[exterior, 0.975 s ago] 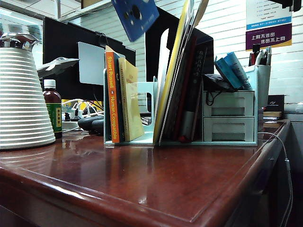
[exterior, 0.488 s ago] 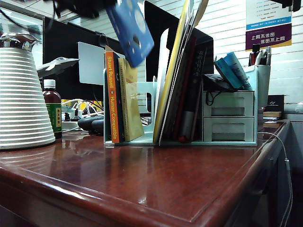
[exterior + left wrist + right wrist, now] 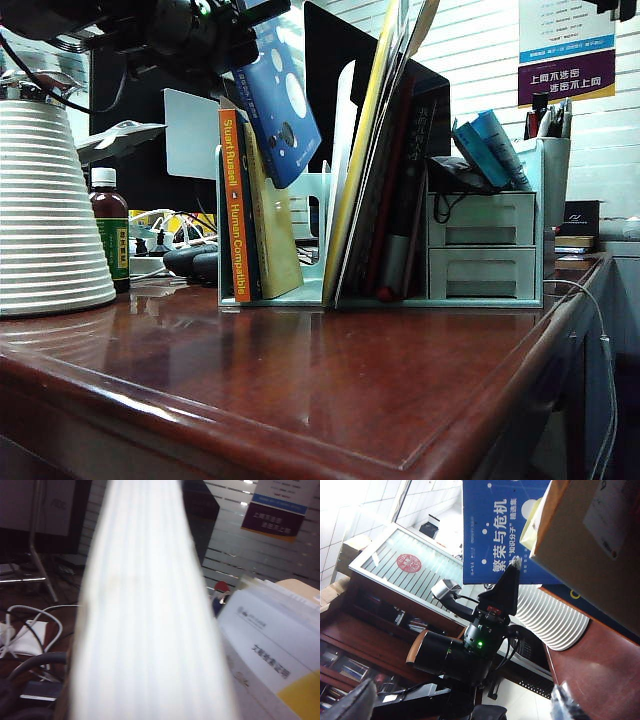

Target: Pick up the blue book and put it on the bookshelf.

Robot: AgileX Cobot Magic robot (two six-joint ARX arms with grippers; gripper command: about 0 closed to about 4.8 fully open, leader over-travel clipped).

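— How many arms can you see working from where you stand?

— One. The left gripper (image 3: 235, 45) comes in high from the left side, black, with its jaws clamped on the top edge of the blue book (image 3: 280, 105). One blue book, tilted, hanging below the pincer with its lower corner dipping toward the bookshelf (image 3: 312, 195).

— Is it in the rack already?

— Partly down, I cannot tell whether it touches anything. Its lower end sits in front of the yellow book (image 3: 272, 215), just beside the orange-spined book (image 3: 234, 205). Those two stand upright under the pincer, at the left end of the rack.

— And to the other side of the pincer?

— One bundle of leaning books and folders (image 3: 385, 170), too tightly packed to count. Beyond that, one drawer unit (image 3: 483, 245) with two drawers.

— What about the right gripper?

— From the exterior view I cannot find it. Its own wrist camera shows the two fingertips (image 3: 350, 707) standing wide apart with nothing between them, so released. That camera looks across at the left arm (image 3: 450, 652) and the book's dark blue cover (image 3: 495, 530) with white characters.

— And the left wrist camera?

— Filled by the book's white page edge (image 3: 150, 610), running away from the pincer.

— Anything else on the table (image 3: 330, 390)?

— One white ribbed cone (image 3: 45, 210) and one small bottle (image 3: 110, 240), both well off from the pincer.
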